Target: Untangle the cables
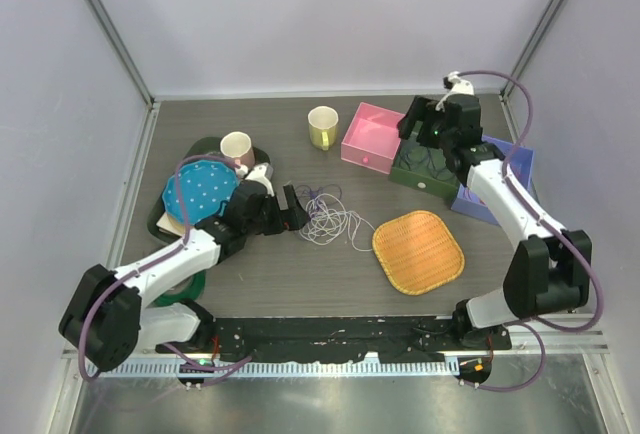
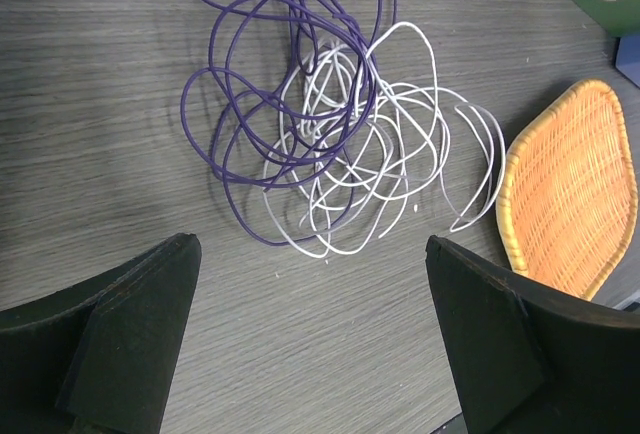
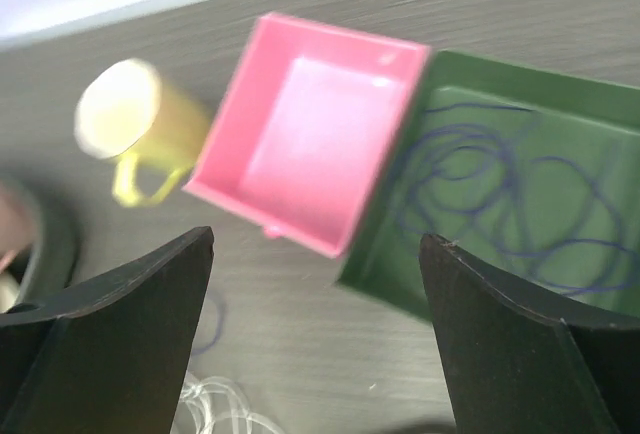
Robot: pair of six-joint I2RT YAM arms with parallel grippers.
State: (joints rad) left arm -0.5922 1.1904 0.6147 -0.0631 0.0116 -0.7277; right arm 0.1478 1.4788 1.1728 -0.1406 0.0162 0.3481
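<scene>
The cables (image 1: 330,216) lie in a loose tangle mid-table: a purple cable (image 2: 285,74) overlapping a white cable (image 2: 385,169). My left gripper (image 1: 297,211) rests low just left of the tangle, open, with bare table between its fingers; in the left wrist view my left gripper (image 2: 310,246) stops short of the nearest white loop. Another dark blue cable (image 3: 520,189) lies coiled inside the green box (image 3: 455,104). My right gripper (image 1: 415,132) hovers above that box's left edge; the right wrist view shows the right gripper (image 3: 318,239) open and holding nothing.
A pink box (image 1: 372,137) adjoins the green box (image 1: 408,176), with a blue box (image 1: 515,159) to its right. An orange wicker tray (image 1: 418,251) lies right of the tangle. A yellow mug (image 1: 322,127) stands at the back; a pink mug (image 1: 237,147) and blue plate (image 1: 205,189) sit on a dark tray.
</scene>
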